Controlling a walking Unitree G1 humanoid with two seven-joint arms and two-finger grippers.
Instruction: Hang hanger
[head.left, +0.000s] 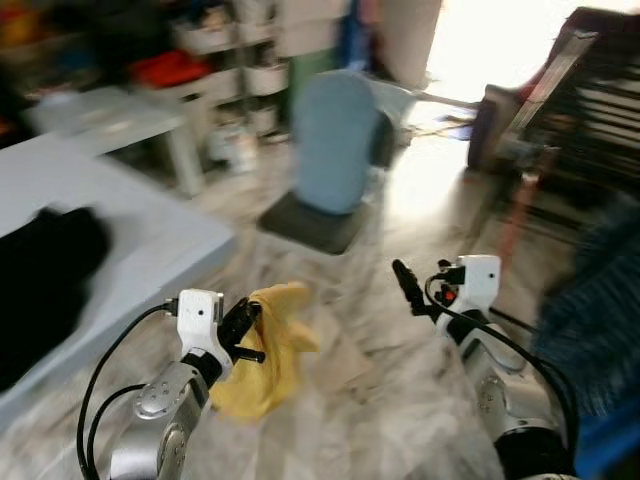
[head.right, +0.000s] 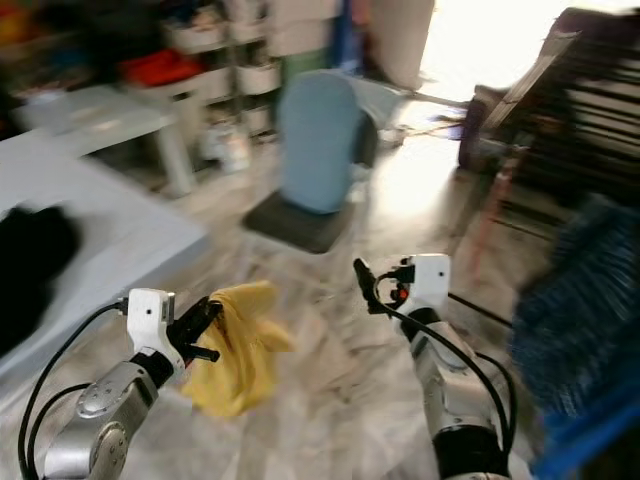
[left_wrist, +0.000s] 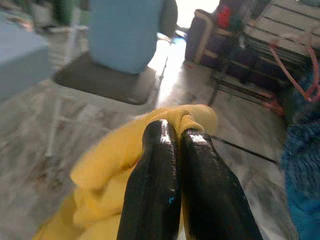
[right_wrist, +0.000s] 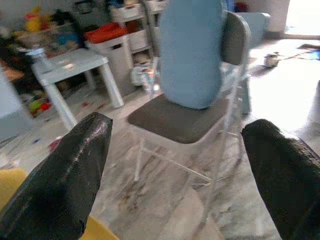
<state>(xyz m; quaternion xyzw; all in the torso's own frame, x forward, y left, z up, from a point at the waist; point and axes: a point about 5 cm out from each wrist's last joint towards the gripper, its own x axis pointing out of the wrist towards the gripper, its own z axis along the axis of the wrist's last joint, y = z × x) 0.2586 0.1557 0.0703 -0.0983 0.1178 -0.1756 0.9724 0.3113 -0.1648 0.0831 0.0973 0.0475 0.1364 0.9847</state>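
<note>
**Carrying a yellow garment across the room, no hanger in sight yet**

My left end effector (head.left: 243, 330) is pinched tight on a yellow cloth (head.left: 268, 355), which droops below my fingers (left_wrist: 160, 185) and hangs above the marbled floor (head.left: 380, 400). The wrist view shows a thin dark wire running out from behind the cloth; it may be part of a hanger, but I cannot tell. My right end effector (head.left: 405, 283) is spread wide and carries nothing, raised on the other side of the cloth from my left one.

I take the chair (head.left: 335, 150) with the blue cushion as my landmark. It stands ahead of me, beyond both end effectors, and the cloth is well short of it. To the left of the chair are a small white table (head.left: 120, 125) and cluttered shelves (head.left: 240, 60); nearer me on that side is a table (head.left: 150, 240) with a black garment (head.left: 40, 280) on it. To the right of the chair stands a dark rack (head.left: 590, 110), with blue knitted fabric (head.left: 590, 310) nearer me.

The head views are blurred, so I judge I am in transit: the carrying step. Next I need to find a rail, probably at the rack, stop, and square up before lifting.
</note>
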